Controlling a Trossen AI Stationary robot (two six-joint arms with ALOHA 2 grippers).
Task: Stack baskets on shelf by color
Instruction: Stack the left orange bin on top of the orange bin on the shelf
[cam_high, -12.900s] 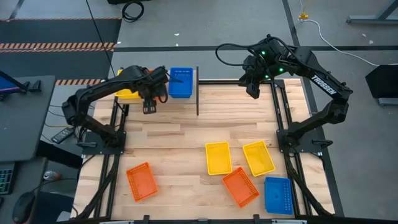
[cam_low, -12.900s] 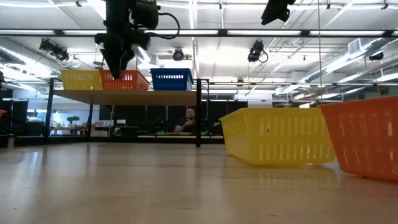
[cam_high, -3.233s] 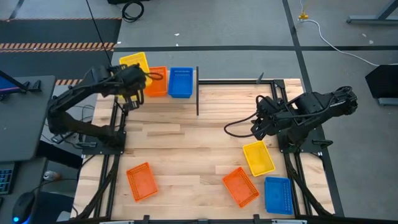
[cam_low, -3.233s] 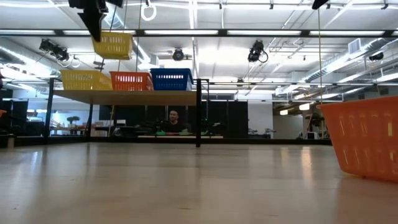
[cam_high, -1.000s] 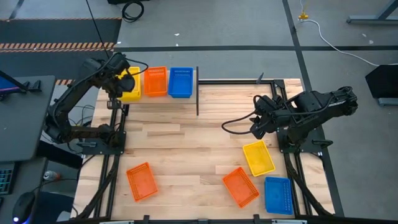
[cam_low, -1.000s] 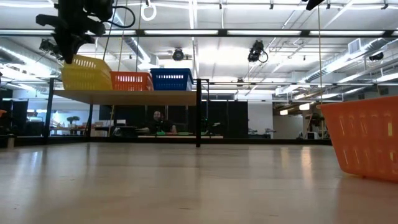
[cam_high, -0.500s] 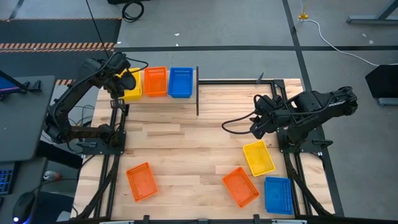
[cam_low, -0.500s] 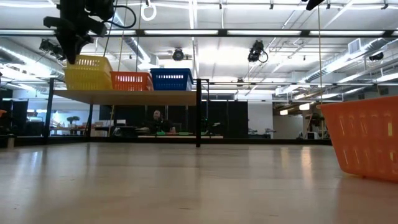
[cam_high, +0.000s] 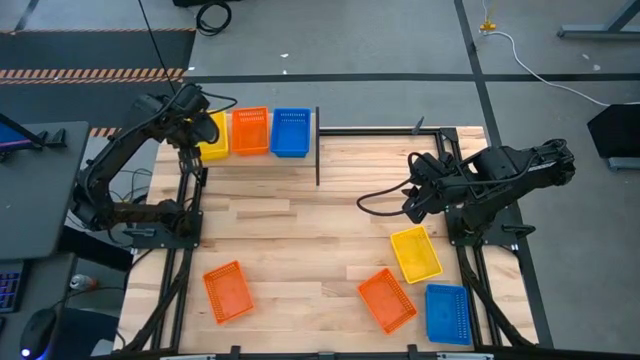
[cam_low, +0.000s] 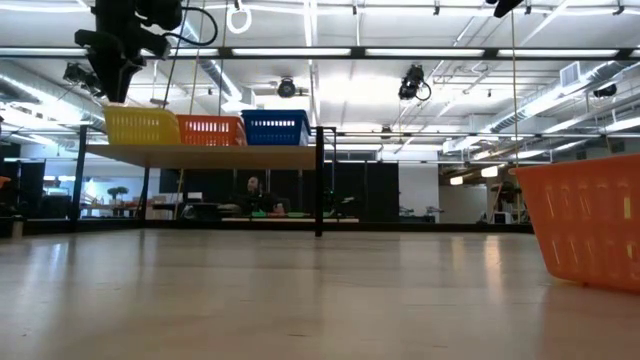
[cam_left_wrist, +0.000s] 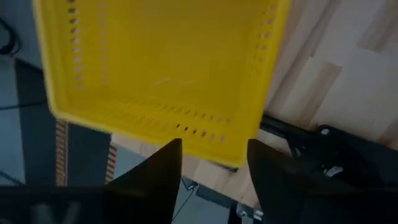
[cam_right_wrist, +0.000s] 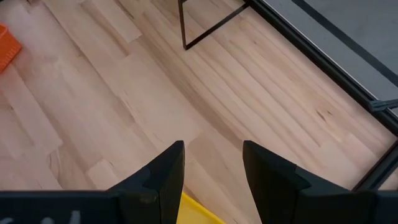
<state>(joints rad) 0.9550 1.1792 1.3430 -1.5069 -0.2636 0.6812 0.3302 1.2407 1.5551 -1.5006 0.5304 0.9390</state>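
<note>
Your two dark jointed arms, black cable looping off the right arm (cam_high: 500, 180), flat black fingers (cam_right_wrist: 163, 177).

The shelf (cam_high: 300, 158) is standing at the bench's ten o'clock corner, carrying three stacks side by side: yellow baskets (cam_high: 211, 137) outermost, orange baskets (cam_high: 250, 131) in the middle, blue baskets (cam_high: 290, 132) nearest twelve. A loose orange basket (cam_high: 227, 292) is lying tilted on the bench at seven o'clock. At five o'clock a yellow basket (cam_high: 415, 253), an orange basket (cam_high: 386, 299) and a blue basket (cam_high: 447, 313) are sitting close together, all mouth up.
</note>
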